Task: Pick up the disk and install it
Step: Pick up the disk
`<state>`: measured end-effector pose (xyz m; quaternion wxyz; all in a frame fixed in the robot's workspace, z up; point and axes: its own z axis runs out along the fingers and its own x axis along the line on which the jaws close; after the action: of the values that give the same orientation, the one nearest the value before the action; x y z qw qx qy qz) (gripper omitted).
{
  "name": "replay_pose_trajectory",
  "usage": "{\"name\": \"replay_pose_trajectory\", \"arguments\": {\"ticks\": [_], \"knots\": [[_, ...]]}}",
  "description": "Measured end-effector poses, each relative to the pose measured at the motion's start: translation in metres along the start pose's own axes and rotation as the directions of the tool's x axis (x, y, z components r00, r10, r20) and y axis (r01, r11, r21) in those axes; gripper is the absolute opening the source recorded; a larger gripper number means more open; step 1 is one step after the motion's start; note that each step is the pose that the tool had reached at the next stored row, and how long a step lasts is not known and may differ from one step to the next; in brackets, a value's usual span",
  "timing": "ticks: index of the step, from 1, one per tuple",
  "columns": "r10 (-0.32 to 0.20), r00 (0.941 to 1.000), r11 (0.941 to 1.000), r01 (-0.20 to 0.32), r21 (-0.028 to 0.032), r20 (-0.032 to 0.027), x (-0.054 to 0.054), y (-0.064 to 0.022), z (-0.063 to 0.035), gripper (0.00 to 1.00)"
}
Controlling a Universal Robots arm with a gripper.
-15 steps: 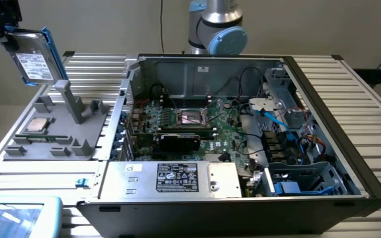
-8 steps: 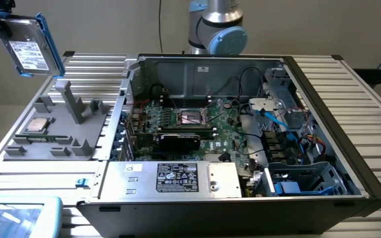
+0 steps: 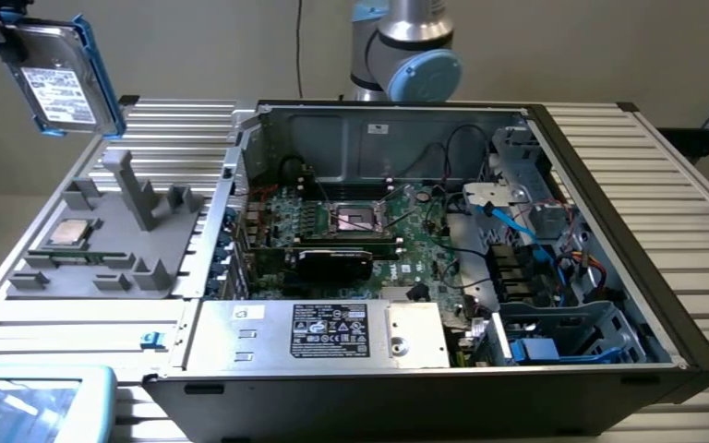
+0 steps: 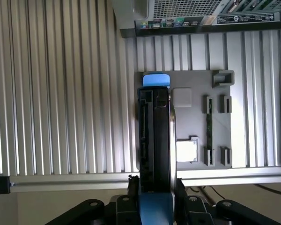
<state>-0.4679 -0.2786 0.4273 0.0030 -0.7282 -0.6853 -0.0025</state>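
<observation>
The fingers [image 4: 180,188] are clamped on the disk [image 3: 62,78], one on each flat face, gripping the end with the blue carrier. In the wrist view you're looking at the disk edge-on, with its far blue tab sticking out past the metal. In the exterior view it's up in the air at about 10 o'clock from the open computer case [image 3: 601,185], tilted, with the white label facing the camera. It isn't touching anything else.

Under it is the grey holder block [image 3: 108,268], lying on the ribbed metal table [image 3: 687,231] at 9 o'clock from the case. A small silver processor chip [image 3: 69,233] sits in one of the holder's pockets. The case has its side off and the motherboard [image 3: 367,231] is showing. A silver box with a black sticker [image 3: 237,337] sits at the case's 6 o'clock edge, and the arm's base [image 3: 404,46] is at 12 o'clock behind the case.
</observation>
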Motion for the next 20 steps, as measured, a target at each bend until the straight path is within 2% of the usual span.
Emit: {"name": "replay_pose_trajectory", "arguments": {"ticks": [7,20], "knots": [[0.000,1.0000,0.9999,0.000,0.0106,0.0006,0.001,0.0211,-0.0059,0.37],[0.000,1.0000,0.9995,0.000,0.0314,0.0019,0.005,0.0709,-0.0260,0.37]]}}
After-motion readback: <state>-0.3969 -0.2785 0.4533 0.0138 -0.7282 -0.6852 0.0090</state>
